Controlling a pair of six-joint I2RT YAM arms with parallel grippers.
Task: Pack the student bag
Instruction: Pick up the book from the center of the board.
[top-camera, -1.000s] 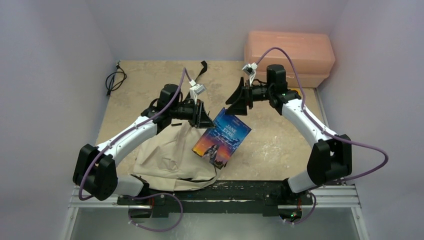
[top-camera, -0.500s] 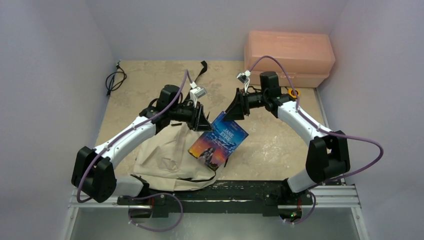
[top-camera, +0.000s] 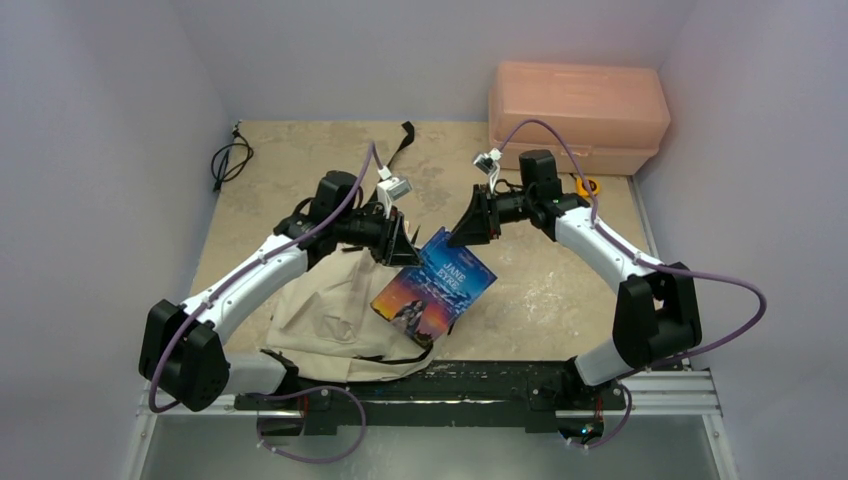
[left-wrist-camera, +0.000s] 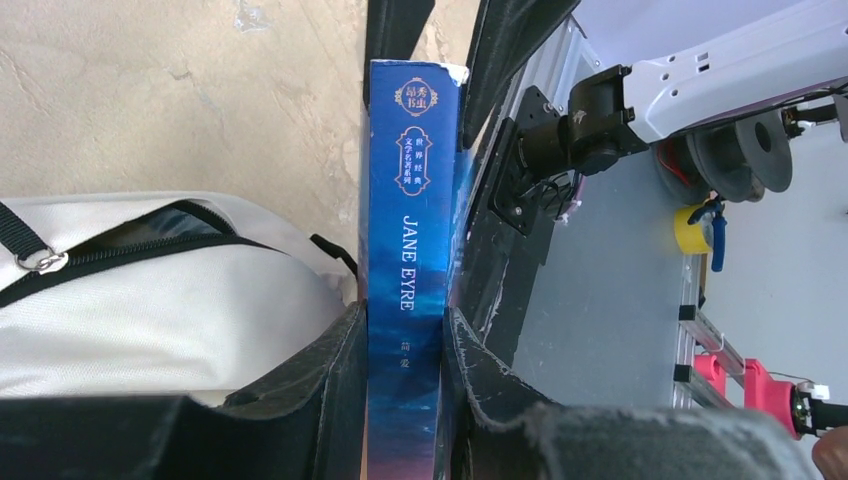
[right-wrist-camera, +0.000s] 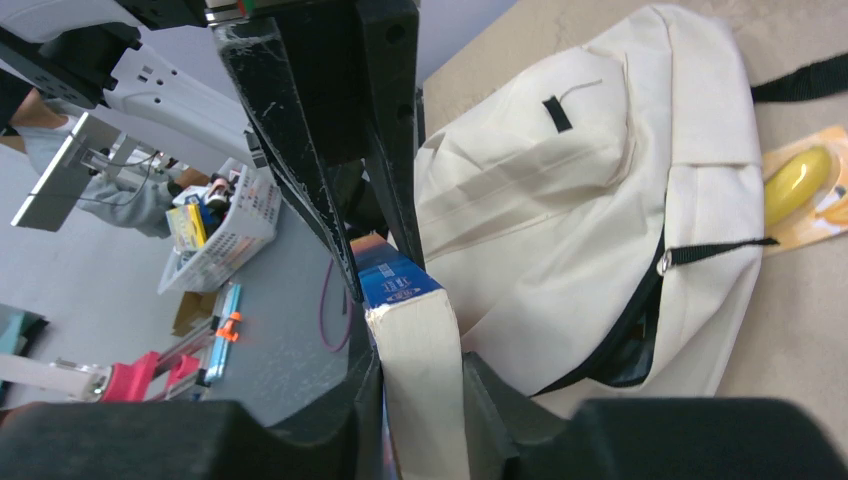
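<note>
Blocking part of the student bag (top-camera: 322, 322): held book (top-camera: 436, 290).

Deep blue is seen on the spine of the Jane Eyre book (left-wrist-camera: 403, 260), with white lettering; its cover is shaded from blue into orange, its page edges cream. The student bag (top-camera: 330, 315) is shown in cream, trimmed with black zips and straps, darkly lined. The table (top-camera: 300, 160) is mottled beige, the plastic box (top-camera: 578, 105) salmon pink, the cable (top-camera: 560, 135) purple.
</note>
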